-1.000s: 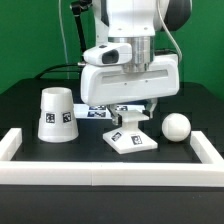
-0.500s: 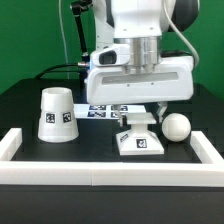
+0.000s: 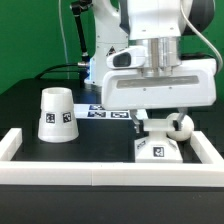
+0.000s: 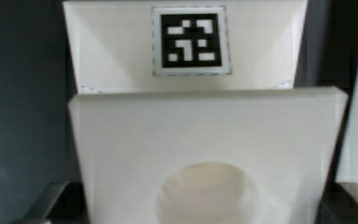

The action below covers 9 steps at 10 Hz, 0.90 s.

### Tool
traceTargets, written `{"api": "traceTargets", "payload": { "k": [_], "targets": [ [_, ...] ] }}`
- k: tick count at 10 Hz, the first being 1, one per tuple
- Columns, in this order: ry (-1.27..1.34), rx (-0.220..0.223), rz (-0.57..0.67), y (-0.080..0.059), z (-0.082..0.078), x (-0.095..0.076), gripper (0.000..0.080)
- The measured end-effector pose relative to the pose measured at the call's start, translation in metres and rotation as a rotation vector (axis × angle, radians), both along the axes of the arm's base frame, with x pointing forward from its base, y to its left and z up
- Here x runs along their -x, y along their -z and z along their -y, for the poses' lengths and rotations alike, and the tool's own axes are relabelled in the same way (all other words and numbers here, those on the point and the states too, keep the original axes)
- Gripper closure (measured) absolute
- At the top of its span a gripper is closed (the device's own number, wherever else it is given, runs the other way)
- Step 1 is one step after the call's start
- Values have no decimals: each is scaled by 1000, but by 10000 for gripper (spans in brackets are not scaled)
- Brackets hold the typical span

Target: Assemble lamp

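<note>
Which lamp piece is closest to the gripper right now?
The flat square base, directly beneath the gripper. The bulb sits just beside it; the shade stands apart at the exterior view's left.

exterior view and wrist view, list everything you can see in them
base: one, white, on the table toward the exterior view's right, under the end effector
bulb: one, white, right behind the base, partly hidden
shade: one, white, standing apart at the exterior view's left
marker board: one, white with black tags, flat behind the parts
border rail: one, white, along the table's front and sides
table: one, black
end effector: one, white, low over the base, grip unclear
</note>
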State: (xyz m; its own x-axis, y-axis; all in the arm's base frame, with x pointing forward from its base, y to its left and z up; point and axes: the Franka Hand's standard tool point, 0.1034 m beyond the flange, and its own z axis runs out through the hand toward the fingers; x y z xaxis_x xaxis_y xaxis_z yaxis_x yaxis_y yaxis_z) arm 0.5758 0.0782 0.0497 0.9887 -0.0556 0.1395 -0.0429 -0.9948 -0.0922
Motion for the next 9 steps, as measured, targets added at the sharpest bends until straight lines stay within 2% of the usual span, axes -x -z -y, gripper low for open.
{"api": "traceTargets", "payload": {
  "k": [4,9],
  "targets": [
    [-47,-3,33,0,-24,-19,265],
    [-110,11,81,0,-23,-39,265]
  ]
}}
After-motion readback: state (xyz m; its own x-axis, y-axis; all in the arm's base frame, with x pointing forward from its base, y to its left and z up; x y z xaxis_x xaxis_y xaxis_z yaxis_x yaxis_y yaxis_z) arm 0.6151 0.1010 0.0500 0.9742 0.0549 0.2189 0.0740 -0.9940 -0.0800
